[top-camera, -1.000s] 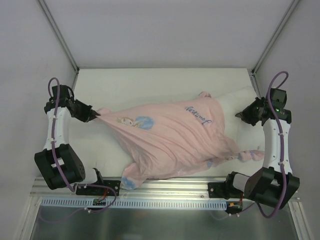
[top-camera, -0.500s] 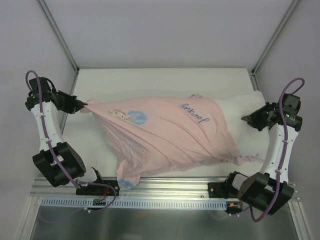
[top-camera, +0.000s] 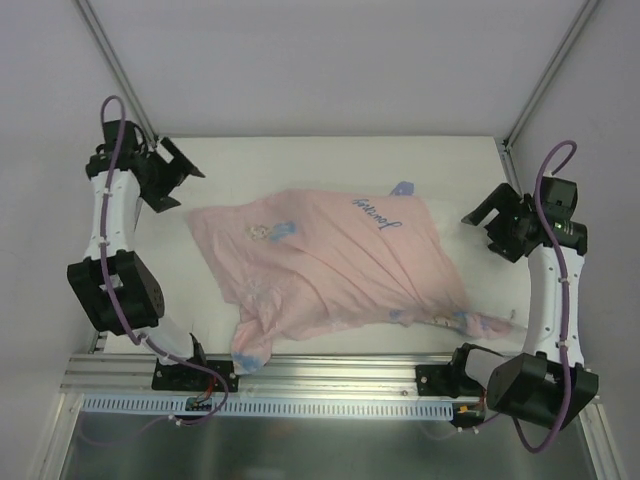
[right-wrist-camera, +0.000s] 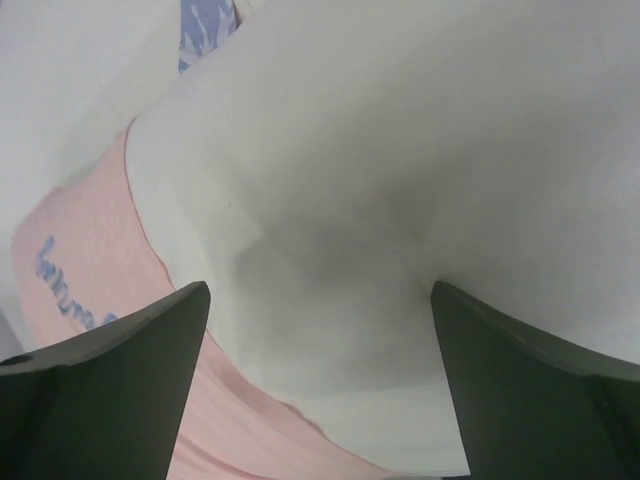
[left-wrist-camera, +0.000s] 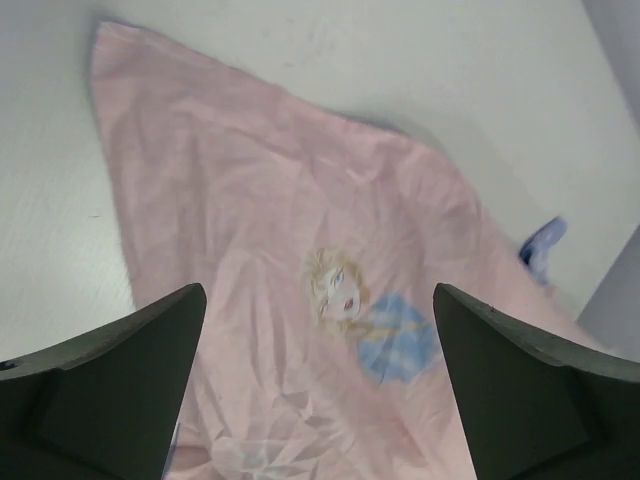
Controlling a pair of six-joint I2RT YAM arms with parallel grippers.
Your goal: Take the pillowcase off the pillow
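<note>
- Left gripper (top-camera: 176, 178) and my right gripper (top-camera: 482, 222) both stood open, holding nothing.
- Pillowcase (top-camera: 330, 260) lay spread between them, pillow (right-wrist-camera: 380, 150) bare at its right end.
- Judged: left should pinch case corner, right pin pillow.

A: Where is the left arm (top-camera: 108, 215)?
B: Raised at the far left, elbow bent, its wrist angled inward. The left fingers (top-camera: 180, 160) are spread wide, gripping nothing.
A: And the right arm (top-camera: 555, 280)?
B: Much the same on the far right, with the forearm upright and the right fingers (top-camera: 483, 211) parted and empty too.
A: Do the wrist views agree?
B: Yes. Both pairs stand wide apart.
</note>
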